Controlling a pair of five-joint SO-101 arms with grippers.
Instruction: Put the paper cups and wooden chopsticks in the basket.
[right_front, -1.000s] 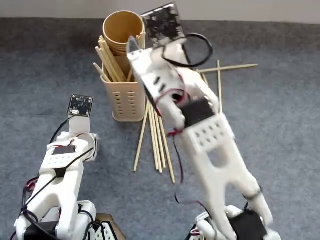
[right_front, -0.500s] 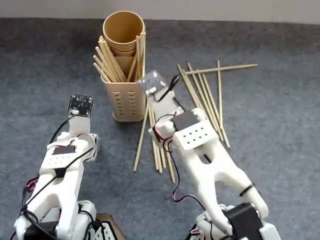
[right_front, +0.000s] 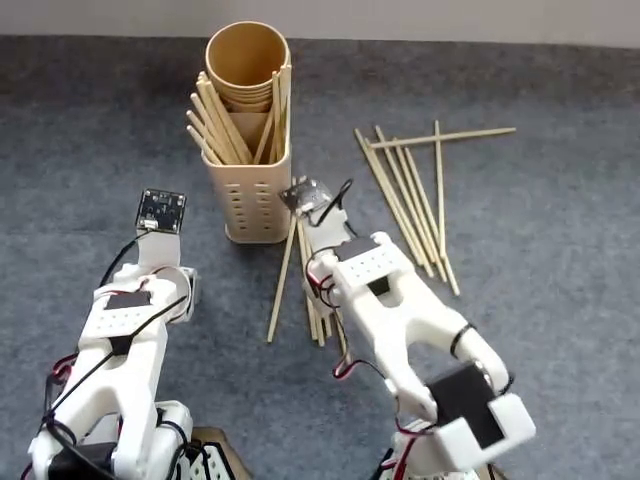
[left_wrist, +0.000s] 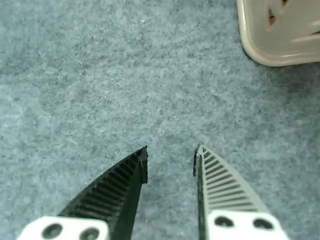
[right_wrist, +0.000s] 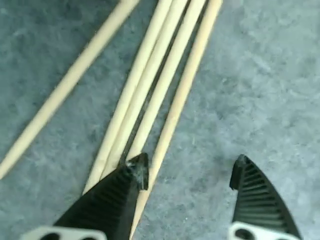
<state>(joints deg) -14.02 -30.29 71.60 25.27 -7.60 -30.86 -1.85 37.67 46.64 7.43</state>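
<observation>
Wrist views: right gripper (right_wrist: 191, 165) fingers spread over chopsticks (right_wrist: 162, 75); left gripper (left_wrist: 172, 150) fingers apart near basket (left_wrist: 280, 35).

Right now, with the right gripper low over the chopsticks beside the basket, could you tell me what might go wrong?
1. The open right gripper has one fingertip over the tightly packed chopsticks and the other over bare carpet, so closing may catch one stick off-centre or scatter the rest.
2. These sticks lie right beside the tall, full basket; lifting them could bump and tip it.
</observation>
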